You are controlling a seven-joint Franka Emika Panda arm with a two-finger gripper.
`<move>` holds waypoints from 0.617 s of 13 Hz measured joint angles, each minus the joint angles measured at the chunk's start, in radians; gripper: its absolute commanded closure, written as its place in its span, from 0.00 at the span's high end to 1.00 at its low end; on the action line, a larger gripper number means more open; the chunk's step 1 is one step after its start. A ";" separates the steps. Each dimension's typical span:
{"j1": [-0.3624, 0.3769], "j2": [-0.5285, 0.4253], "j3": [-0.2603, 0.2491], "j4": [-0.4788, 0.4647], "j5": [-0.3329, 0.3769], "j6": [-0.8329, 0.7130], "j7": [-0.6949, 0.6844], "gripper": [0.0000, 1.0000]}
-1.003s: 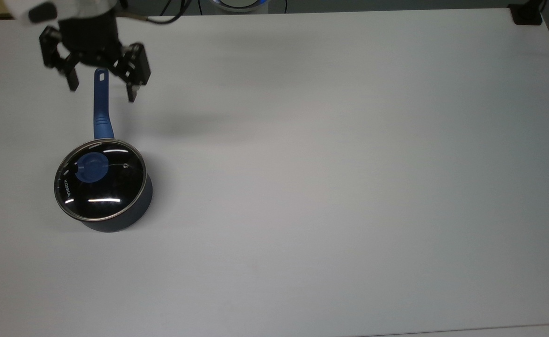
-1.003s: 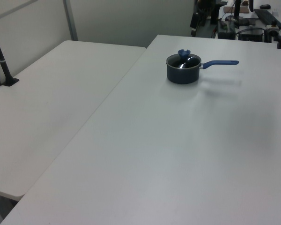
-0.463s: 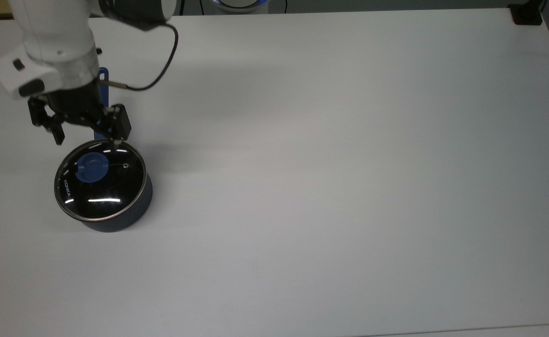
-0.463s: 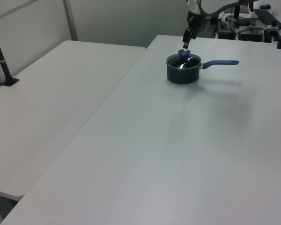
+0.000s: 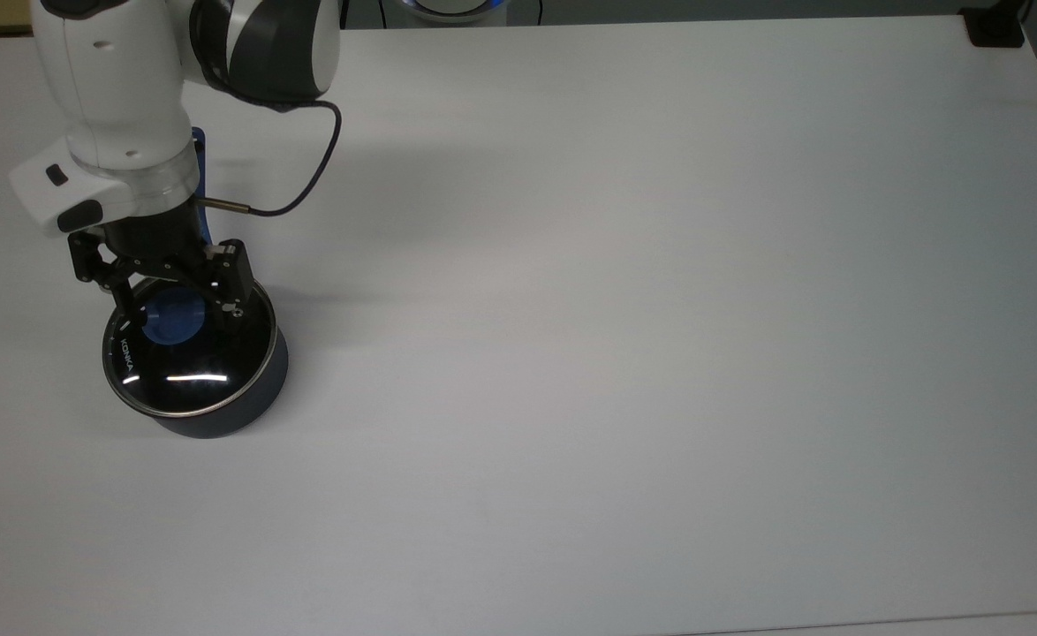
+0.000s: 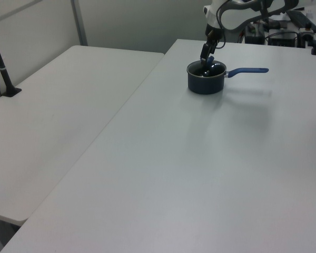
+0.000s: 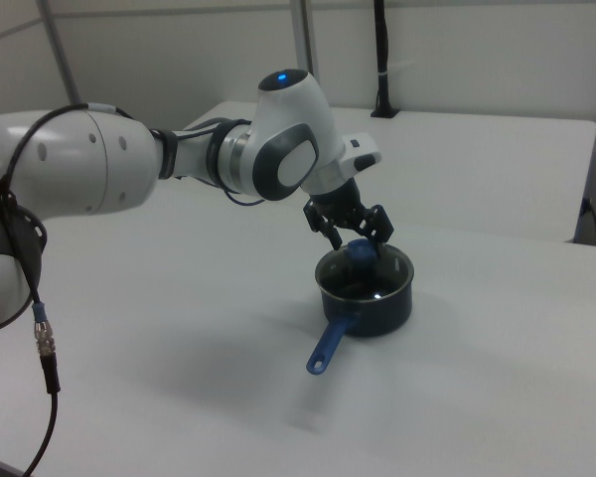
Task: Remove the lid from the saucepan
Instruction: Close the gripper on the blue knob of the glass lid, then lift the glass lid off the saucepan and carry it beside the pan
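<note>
The saucepan [image 5: 249,402] is a small dark blue-grey pan near the top view's left edge, and its blue handle [image 6: 248,70] points toward the arm's base. The lid [image 5: 190,375] is clear glass with a metal rim and lies flat on the pan. My gripper [image 5: 176,311] is open and low over the lid, one finger on each side of the blue knob [image 5: 171,321]. The right view has the gripper [image 7: 354,235] just above the knob [image 7: 363,251] and the saucepan [image 7: 377,303]. In the left view the gripper [image 6: 206,57] hangs over the saucepan [image 6: 205,81].
The white arm [image 5: 121,97] and its black cable [image 5: 311,181] reach over the handle. A black clamp [image 5: 994,28] sits at the table's corner in the top view's upper right. A second table [image 6: 58,110] with a black post [image 6: 1,63] adjoins in the left view.
The gripper has travelled from above the handle's tip down along the handle to the lid and now straddles the knob. The saucepan and lid have not moved.
</note>
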 measured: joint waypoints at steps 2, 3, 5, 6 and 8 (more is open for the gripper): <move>-0.001 0.013 0.000 0.000 0.000 0.029 0.000 0.68; -0.001 0.020 0.000 0.000 0.000 0.035 0.000 0.57; -0.001 0.030 0.000 0.001 0.000 0.037 -0.002 0.47; -0.003 0.030 0.000 0.005 0.000 0.039 -0.005 0.45; -0.002 0.030 0.001 0.008 0.000 0.039 -0.007 0.44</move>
